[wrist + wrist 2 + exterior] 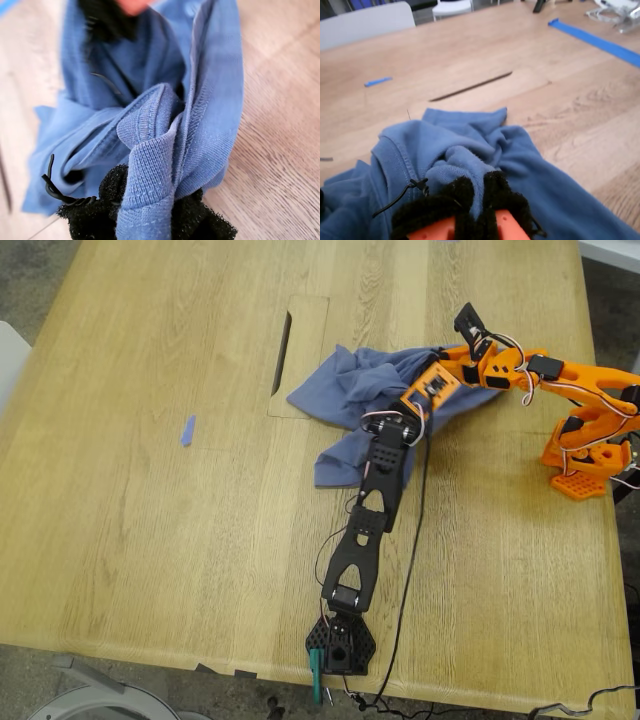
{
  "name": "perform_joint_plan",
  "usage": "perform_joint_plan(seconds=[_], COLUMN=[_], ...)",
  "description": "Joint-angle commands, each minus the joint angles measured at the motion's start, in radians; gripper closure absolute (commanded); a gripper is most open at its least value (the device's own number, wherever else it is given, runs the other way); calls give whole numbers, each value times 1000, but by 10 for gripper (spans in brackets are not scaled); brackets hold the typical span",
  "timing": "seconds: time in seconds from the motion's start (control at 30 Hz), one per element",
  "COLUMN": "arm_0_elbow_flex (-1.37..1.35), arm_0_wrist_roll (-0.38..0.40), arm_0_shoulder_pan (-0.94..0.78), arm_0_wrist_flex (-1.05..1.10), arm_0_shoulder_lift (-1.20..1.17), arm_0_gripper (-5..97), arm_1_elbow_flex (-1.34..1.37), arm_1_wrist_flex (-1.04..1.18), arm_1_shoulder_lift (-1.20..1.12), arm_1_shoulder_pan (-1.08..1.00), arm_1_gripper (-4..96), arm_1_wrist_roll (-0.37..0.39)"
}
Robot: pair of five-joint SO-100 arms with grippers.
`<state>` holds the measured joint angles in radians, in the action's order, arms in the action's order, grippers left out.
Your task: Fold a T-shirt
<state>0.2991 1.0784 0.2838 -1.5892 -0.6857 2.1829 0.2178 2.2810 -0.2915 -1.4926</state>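
In the exterior view, the T-shirt (365, 400) lies crumpled on the desk (150, 540), toward the far edge at the exterior view's right, just beside a rectangular cut-out panel (300, 355); a small blue scrap (187, 430) lies well apart from it. Two arms reach into the cloth, one black (365, 510) and one orange (560, 380). In the first wrist view, my first gripper (150, 210) is clenched on a ribbed, stitched hem of the T-shirt (165, 125), the fabric bunched and twisted between the padded jaws. In the second wrist view, my second gripper (470, 200) is likewise clamped on a gathered fold of the T-shirt (470, 145). The step in hand appears to be spreading the garment flat. To do this well, I should draw both grips apart evenly, keep the cloth low over the desk, and release the twist before laying it down.
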Motion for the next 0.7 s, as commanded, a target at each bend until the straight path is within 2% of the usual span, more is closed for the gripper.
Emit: perform_joint_plan(seconds=[0.0,0.67], arm_0_elbow_flex=[35,35], arm_0_wrist_roll=[-8,-52], arm_0_shoulder_pan=[-18,-28], arm_0_wrist_flex=[-12,-6], arm_0_shoulder_lift=[-262,-545], arm_0_gripper=[918,918], arm_1_elbow_flex=[-123,-419], arm_1_wrist_flex=[-32,-173], arm_1_shoulder_lift=[52,6], arm_1_shoulder_pan=[9,40], arm_1_gripper=[915,915], arm_1_wrist_roll=[-11,-41])
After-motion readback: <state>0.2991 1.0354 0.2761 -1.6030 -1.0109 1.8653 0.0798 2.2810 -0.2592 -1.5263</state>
